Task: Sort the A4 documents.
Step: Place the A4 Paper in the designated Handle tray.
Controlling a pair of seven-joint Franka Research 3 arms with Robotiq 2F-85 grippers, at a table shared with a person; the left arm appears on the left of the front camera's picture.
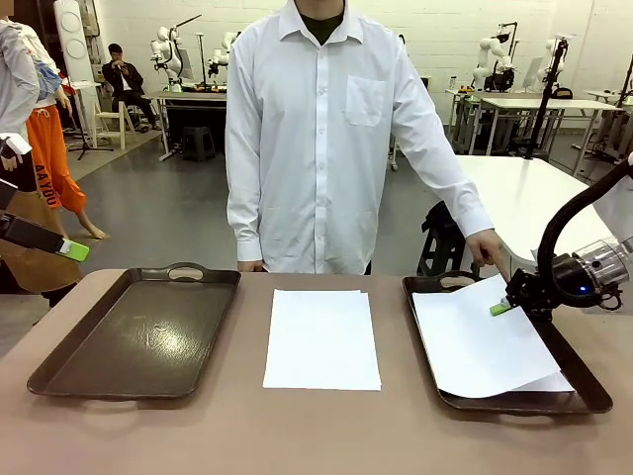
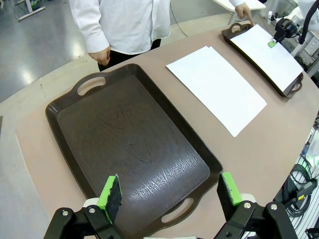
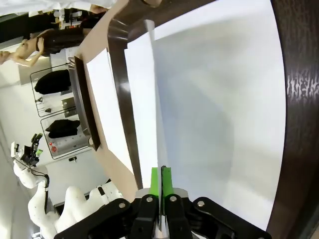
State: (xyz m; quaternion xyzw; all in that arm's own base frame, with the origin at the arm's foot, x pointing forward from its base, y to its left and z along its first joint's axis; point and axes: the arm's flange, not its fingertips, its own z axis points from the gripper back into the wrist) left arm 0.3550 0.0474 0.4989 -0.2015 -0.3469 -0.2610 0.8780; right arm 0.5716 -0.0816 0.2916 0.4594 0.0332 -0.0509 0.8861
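Jaws of the left end effector stand apart over the left tray's near end, the right end effector is clamped on the raised edge of the top A4 sheet in the right tray, other A4 documents lie on the worktop between the trays, and a person's hand is by the right tray's far handle.

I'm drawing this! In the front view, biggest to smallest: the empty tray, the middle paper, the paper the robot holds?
1. Empty tray.
2 and 3. Held paper and middle paper look about alike; the held one is tilted and skewed, so I won't rank them.
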